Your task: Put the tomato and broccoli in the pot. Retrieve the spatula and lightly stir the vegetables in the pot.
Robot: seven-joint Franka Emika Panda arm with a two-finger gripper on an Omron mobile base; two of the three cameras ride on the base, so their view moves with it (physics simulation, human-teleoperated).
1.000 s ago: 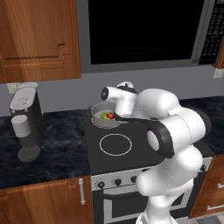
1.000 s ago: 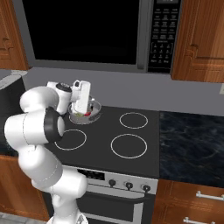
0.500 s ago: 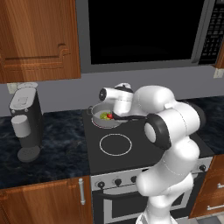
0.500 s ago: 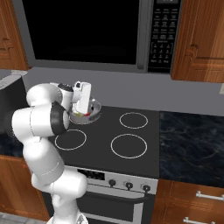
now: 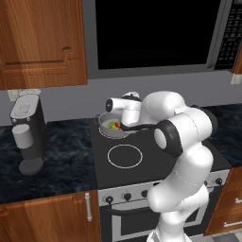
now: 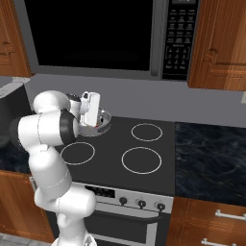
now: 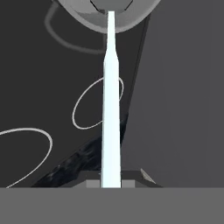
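Spatula in the pot on the far-left burner

Gripper [image 6: 91, 122] clamped on the spatula [image 7: 110, 113] handle; blade reaches into the pot [image 5: 105, 130]; tomato [image 5: 116, 125] and broccoli [image 5: 111, 125] lie inside together.

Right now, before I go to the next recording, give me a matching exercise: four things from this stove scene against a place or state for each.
Things:
1. tomato
2. spatula
3. pot
4. coffee machine

Places or states:
A. on the stove's rear left burner
B. on the dark counter, left of the stove
C. clamped in the shut gripper, handle reaching to the pot
D. inside the pot, next to the broccoli

Pairs: 1-D, 2-C, 3-A, 4-B
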